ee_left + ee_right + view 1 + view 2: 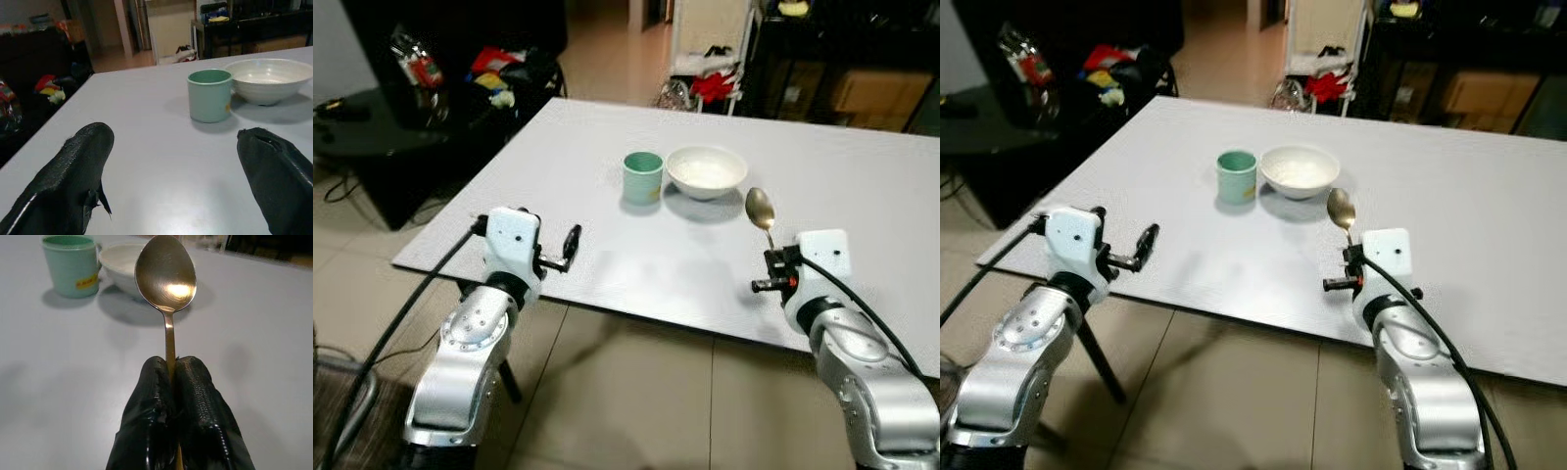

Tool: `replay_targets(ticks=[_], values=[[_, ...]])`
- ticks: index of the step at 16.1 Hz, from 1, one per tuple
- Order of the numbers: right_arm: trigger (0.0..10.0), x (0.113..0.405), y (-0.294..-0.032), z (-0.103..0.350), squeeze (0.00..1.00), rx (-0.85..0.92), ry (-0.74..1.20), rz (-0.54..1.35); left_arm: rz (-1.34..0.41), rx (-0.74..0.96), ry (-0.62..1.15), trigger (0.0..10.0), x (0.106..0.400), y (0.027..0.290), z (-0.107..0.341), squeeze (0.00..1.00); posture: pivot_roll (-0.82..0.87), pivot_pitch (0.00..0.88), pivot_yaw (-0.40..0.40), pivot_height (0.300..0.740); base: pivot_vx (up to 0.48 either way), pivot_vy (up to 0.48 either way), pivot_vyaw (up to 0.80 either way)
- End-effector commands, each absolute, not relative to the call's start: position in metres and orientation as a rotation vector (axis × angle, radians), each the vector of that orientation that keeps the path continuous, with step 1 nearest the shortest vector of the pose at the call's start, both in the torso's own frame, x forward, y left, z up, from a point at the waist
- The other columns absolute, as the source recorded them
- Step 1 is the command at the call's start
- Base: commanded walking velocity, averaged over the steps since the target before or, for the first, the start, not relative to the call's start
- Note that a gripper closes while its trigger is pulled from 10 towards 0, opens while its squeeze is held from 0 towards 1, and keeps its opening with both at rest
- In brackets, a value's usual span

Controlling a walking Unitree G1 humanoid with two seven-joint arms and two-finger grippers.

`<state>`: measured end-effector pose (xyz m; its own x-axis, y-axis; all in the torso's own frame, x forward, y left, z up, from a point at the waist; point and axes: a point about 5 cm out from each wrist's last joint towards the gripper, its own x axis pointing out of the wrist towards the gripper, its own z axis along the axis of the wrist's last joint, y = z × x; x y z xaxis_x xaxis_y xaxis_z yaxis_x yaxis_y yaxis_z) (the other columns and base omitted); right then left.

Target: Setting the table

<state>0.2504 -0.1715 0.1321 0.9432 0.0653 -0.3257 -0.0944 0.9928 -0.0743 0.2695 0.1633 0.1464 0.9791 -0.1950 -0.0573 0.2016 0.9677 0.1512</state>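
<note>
A mint-green cup (643, 177) and a white bowl (706, 170) stand side by side near the middle of the pale grey table (607, 264). My right gripper (771, 258) hovers over the table's front right part, shut on the handle of a metal spoon (760, 208). The spoon's bowl points away from me, just right of the white bowl. The right wrist view has the fingers (156, 382) pinching the spoon (166, 274) a little above the tabletop. My left gripper (570, 245) is open above the front left of the table, its fingers (83, 161) apart with nothing between, facing the cup (210, 95).
The table's front edge (636, 318) runs just ahead of both arms, with tiled floor (636, 401) below. A dark low cabinet (382, 147) with colourful clutter stands at the left. Dark shelving (842, 69) and a red item (713, 86) lie beyond the far edge.
</note>
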Motion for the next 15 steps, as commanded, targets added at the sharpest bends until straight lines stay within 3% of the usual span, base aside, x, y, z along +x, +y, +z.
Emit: replay_targets(ticks=[1,7,12,15], values=[[10.0,0.250,-0.172,0.131,0.00,-0.095,0.352,0.085,-0.210,0.159,0.045,10.0,0.271,0.162,0.147,0.00,0.05,0.000,0.018,0.740,0.304,0.000,-0.54],[10.0,0.250,-0.167,0.116,0.00,-0.066,0.473,0.087,-0.319,0.206,0.089,10.0,0.263,0.161,0.142,0.00,0.06,0.000,0.026,0.740,0.096,0.000,0.00],[10.0,0.283,-0.160,0.102,0.00,-0.071,0.560,-0.012,-0.448,0.216,0.129,10.0,0.256,0.154,0.139,0.00,0.06,0.000,0.053,0.740,0.000,0.000,0.00],[10.0,0.307,-0.142,0.098,0.00,-0.048,0.557,-0.024,-0.493,0.206,0.158,10.0,0.252,0.155,0.139,0.00,0.08,0.000,0.057,0.740,0.000,0.000,0.00]])
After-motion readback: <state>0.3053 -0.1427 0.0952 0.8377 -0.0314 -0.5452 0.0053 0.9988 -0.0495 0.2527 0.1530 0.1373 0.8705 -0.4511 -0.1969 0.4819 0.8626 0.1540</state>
